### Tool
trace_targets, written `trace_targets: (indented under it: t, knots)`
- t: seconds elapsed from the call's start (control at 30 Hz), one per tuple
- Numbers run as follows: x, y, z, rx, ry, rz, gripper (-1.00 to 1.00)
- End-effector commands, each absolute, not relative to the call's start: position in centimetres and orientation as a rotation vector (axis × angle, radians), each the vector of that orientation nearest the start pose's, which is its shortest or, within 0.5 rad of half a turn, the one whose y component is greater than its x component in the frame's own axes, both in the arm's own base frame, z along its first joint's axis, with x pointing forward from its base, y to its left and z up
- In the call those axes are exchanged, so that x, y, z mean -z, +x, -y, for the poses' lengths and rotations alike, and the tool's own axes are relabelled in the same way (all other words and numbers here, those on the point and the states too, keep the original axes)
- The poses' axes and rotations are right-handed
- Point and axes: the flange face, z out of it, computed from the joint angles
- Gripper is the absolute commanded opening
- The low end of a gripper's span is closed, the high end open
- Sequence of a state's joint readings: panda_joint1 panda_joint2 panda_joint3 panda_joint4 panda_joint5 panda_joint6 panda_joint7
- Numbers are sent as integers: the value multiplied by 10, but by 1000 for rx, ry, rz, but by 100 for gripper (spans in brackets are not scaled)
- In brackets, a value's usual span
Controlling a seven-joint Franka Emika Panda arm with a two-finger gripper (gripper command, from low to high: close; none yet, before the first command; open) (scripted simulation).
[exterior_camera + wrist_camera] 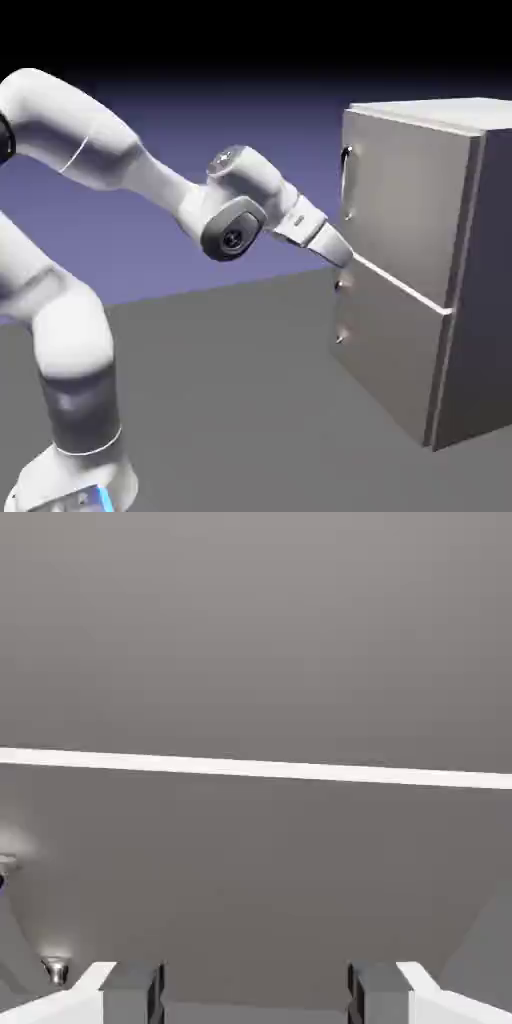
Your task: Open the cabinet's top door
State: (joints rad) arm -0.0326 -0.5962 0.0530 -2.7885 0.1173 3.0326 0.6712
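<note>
Hand view shows the pincer (256,992) spread before the seam (256,768); exterior view shows the top door's handle (346,182).

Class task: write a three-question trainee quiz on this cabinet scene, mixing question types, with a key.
1. True or false: the top door of the cabinet stands wide open.
2. The gripper is nearest to: A) the dark bar handle, B) the pale seam between the doors, C) the cabinet's top face.
3. In the hand view, is anything held between the fingertips?

Key: 1 false, it looks shut. 2 B. 3 No, the gap is empty and the gripper is open.
</note>
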Motion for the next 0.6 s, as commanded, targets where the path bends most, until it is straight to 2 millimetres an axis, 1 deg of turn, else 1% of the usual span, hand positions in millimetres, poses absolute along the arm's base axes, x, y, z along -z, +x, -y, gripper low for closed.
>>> trace_targets:
  t: [0.0, 0.3, 0.57]
  knots:
    - [-485, 389, 2, 1104, -2417, -976, 0]
    - [-542, 380, 8, 1249, -2257, -1012, 0]
    - [-580, 367, 0, 1369, -2126, -1009, 0]
